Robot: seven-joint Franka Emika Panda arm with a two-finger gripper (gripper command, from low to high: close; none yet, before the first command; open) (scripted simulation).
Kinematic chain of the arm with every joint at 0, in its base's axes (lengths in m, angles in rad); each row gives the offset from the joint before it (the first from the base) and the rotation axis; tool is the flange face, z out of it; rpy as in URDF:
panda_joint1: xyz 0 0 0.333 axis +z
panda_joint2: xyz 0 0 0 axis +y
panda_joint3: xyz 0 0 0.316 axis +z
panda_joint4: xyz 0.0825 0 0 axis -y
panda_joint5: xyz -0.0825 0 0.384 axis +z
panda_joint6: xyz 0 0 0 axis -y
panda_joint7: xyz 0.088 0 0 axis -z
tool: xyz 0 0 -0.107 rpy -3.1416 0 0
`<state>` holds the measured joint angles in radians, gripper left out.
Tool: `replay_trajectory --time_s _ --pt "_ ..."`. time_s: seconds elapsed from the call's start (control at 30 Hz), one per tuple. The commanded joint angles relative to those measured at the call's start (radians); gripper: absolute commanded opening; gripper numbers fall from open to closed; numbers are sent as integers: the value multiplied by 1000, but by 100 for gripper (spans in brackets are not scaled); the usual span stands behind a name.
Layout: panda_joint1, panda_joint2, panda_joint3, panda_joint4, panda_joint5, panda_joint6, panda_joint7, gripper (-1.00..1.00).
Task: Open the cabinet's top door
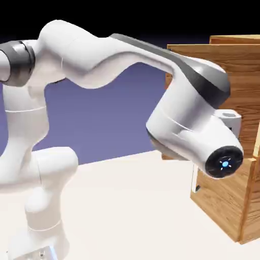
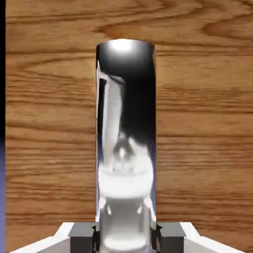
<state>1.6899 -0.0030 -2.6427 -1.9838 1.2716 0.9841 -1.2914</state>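
Clearly the gripper (image 2: 126,236) is clenched on the silver bar handle (image 2: 125,133) of the top door (image 2: 49,123), already swung partly off the cabinet (image 1: 238,61). The pull should be arced with the hinge, grip kept square.

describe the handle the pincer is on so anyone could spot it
Find the wooden cabinet on the exterior view's right; the arm reaches to its swung-out top door. On that panel stands the handle, a shiny silver bar. It is the one clamped by the pincer.
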Motion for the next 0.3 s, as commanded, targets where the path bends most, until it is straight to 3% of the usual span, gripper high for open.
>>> replay_trajectory --time_s 0.0,0.27 --pt "-8 -34 3 36 -22 -15 3 -100" --pt "31 -287 19 326 -164 -134 51 -100"
